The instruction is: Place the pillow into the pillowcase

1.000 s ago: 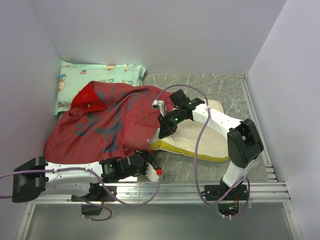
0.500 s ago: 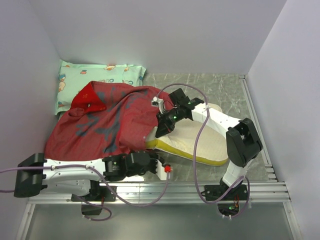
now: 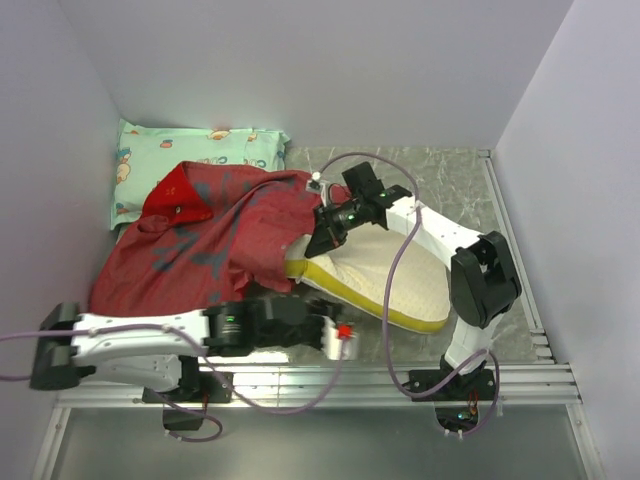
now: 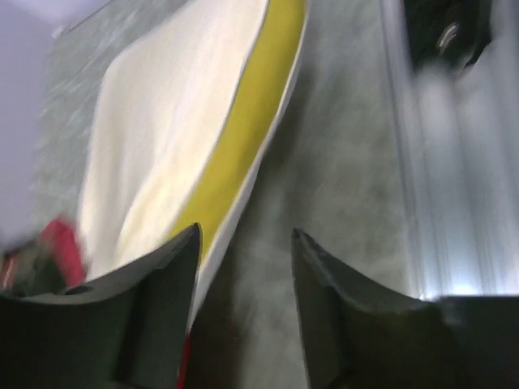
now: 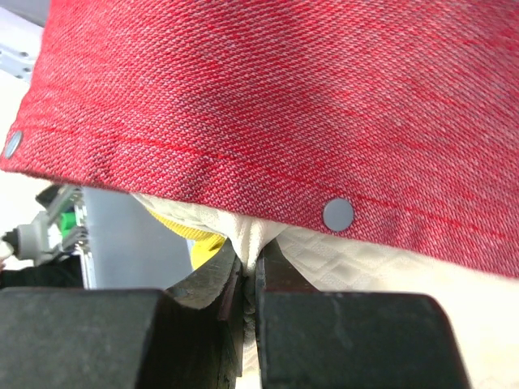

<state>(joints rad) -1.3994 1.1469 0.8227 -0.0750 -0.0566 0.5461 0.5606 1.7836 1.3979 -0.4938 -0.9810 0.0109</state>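
Sitting at 11 o'clock, a green pillow (image 3: 200,150) is partly under the pillowcase (image 3: 200,250), which also drapes over the pillow (image 3: 385,275) at its 9 o'clock end. At the hem the right gripper (image 5: 247,279) is pinching what looks like a pillow fold. Down at 6 o'clock the left gripper (image 4: 245,235) has its jaws apart with nothing between them, and the yellow pillow edge is just beside it.

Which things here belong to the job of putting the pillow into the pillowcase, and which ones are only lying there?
For the job:
- pillow
- pillowcase

Only lying there:
- green pillow
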